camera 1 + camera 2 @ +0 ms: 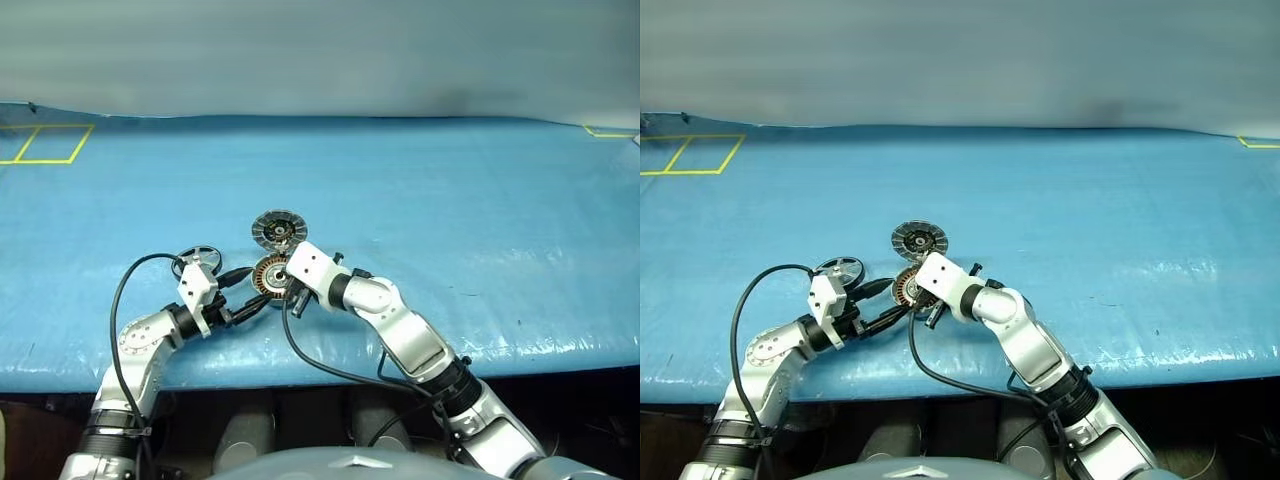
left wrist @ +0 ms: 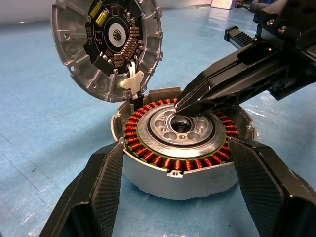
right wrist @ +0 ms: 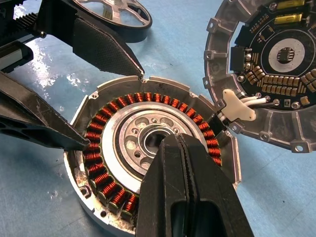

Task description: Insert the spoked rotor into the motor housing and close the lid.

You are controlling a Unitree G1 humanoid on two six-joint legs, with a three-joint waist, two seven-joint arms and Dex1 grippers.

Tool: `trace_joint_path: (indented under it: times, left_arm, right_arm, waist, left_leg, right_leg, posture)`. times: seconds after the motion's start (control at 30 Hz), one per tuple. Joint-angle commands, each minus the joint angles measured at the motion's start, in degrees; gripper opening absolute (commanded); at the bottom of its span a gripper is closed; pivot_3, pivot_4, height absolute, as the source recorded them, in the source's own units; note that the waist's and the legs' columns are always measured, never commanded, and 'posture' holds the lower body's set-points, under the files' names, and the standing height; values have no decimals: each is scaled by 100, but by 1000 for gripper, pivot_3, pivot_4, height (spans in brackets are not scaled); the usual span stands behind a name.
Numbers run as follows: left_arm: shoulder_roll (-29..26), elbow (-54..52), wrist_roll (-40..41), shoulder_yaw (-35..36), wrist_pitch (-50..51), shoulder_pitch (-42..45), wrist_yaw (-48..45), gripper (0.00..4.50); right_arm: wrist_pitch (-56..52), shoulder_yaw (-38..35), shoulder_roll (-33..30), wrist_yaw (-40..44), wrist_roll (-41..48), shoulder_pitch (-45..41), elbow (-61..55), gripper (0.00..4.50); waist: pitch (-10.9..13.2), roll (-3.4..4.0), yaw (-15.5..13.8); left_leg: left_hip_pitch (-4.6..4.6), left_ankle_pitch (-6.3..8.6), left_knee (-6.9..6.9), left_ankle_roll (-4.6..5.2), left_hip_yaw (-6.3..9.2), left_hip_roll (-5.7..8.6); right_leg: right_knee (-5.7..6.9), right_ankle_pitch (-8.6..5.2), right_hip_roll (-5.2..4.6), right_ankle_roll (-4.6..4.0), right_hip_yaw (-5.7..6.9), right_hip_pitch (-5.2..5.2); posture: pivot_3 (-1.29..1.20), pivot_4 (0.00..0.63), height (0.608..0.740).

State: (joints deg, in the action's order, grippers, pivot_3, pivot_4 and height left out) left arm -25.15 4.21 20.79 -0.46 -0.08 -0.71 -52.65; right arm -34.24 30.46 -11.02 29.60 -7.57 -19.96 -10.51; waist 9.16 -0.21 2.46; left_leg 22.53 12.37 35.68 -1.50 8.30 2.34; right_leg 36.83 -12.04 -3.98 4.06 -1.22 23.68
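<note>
The right gripper (image 3: 185, 163), fingers pressed together, rests its tip on the grey centre of the motor housing (image 2: 177, 148), pinning it to the blue table (image 1: 450, 200). The left gripper (image 2: 175, 168) straddles the housing with fingers spread, one at each side wall. The lid (image 2: 106, 44) stands tilted open at the far rim, its inner face showing. The spoked rotor (image 3: 118, 15) lies flat just beside the housing, untouched. Judged rigid, thin, light and smooth, it is best pinched across the rim or a spoke; the copper windings seem easily damaged.

Motor housing (image 2: 177, 163) open, lid (image 2: 106, 47) up, spoked rotor (image 1: 197, 258) beside
</note>
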Motion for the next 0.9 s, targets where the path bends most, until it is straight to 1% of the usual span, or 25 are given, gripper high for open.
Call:
trace_joint_path:
  times: [0.03, 0.4, 0.53, 0.63, 0.9]
  left_arm:
    - [-119, -172, -93, 9, -40, -90, -47, 3138]
    - [-59, -54, -305, -93, -182, -1, 1, 3138]
    - [-65, -41, -337, -98, -202, 26, 8, 3138]
    - [-67, -42, -350, -97, -203, 30, 5, 3138]
    - [-44, -35, -358, -117, -190, 37, 9, 3138]
  right_arm:
    - [38, -143, 8, -76, -8, -28, -93, 0]
    - [25, -261, -43, -121, 1, -40, -35, 0]
    - [7, -193, -25, -109, 0, 5, -41, 0]
    - [-27, -73, -8, -53, 8, 73, -150, 0]
    - [-88, -114, -8, -39, 31, 71, -388, 0]
  waist:
    - [0, 0, -1]
    - [0, 0, -16]
    - [0, 0, -23]
    - [0, 0, -25]
    - [0, 0, -27]
  left_leg:
    - [0, 0, 0, 0, 0, 0]
    - [-2, 0, 1, 0, -1, 0]
    - [-1, 0, 2, 0, -1, 0]
    - [-1, 0, 2, 0, -1, 0]
    - [-1, 0, 3, 0, -1, 1]
  right_leg:
    - [0, 0, 0, 0, 0, 0]
    - [1, -1, 0, -3, 0, -2]
    - [0, -1, -1, -2, -1, -3]
    - [1, -2, -1, -2, 0, -3]
    - [1, -2, -1, -2, -1, -3]
  posture:
    - [0, 150, 740]
    - [0, 150, 740]
    - [0, 150, 740]
    - [0, 150, 740]
    - [0, 150, 740]
